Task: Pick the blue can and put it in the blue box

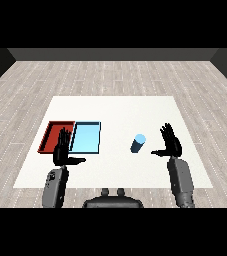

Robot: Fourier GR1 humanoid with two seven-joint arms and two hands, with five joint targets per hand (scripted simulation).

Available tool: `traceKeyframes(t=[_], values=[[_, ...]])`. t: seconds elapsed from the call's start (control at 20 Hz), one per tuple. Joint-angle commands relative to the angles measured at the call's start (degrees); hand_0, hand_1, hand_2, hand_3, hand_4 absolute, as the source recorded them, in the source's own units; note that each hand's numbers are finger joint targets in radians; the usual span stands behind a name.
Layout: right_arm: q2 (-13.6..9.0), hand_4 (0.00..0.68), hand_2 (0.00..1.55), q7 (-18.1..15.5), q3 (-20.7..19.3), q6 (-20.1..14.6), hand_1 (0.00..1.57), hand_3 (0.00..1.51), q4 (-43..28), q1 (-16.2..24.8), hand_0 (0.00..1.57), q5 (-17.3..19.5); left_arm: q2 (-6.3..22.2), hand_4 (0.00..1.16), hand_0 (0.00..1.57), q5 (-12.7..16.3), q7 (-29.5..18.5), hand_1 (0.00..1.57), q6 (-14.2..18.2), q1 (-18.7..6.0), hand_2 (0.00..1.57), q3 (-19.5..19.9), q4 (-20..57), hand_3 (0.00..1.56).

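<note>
Blue can (138, 143) upright on tabletop (115, 107), right of blue tray (86, 137), untouched. Right hand (171, 143) beside it, fingers straight, spread, empty. Left hand (63, 150) likewise open, over red tray (51, 135) near edge.

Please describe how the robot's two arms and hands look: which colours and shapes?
Both forearms are grey, blocky, rounded segments. The left forearm shows a darker panel on its side. Each ends in a black hand with slim fingers and a thumb: left hand, right hand. No cables or markings are visible.
</note>
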Motion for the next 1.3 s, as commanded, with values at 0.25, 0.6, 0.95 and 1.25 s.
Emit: traceKeyframes(t=[0.25, 0.6, 0.95, 1.25], values=[[1.79, 0.0, 0.0, 4.03, 1.08, -3.27, 0.0, 0.0, 1.21, -2.14, 0.0, -0.76, -0.17, 0.0, 0.0, -0.86, 2.18, 0.0, 3.22, -3.62, 0.0, 0.56, 0.63, 0.0], [4.57, 0.0, 0.0, 2.78, 3.16, -4.86, 0.0, 0.0, 3.08, -0.41, 0.0, 0.12, 1.46, 0.0, 0.0, 2.56, -2.69, 0.0, -2.44, 0.78, 0.0, 2.01, 1.37, 0.0], [4.59, 0.0, 0.0, -1.78, 3.08, -3.65, 0.0, 0.0, 9.34, -1.88, 0.0, 0.22, -0.96, 0.0, 0.0, -0.24, -1.59, 0.0, 1.51, -0.39, 0.0, -0.65, 0.26, 0.0], [5.15, 0.0, 0.0, -3.63, 3.6, -4.48, 0.0, 0.0, 16.53, -7.68, 0.0, 1.78, -2.01, 0.0, 0.0, -2.22, -2.8, 0.0, 4.48, 3.45, 0.0, -3.72, -2.21, 0.0]])
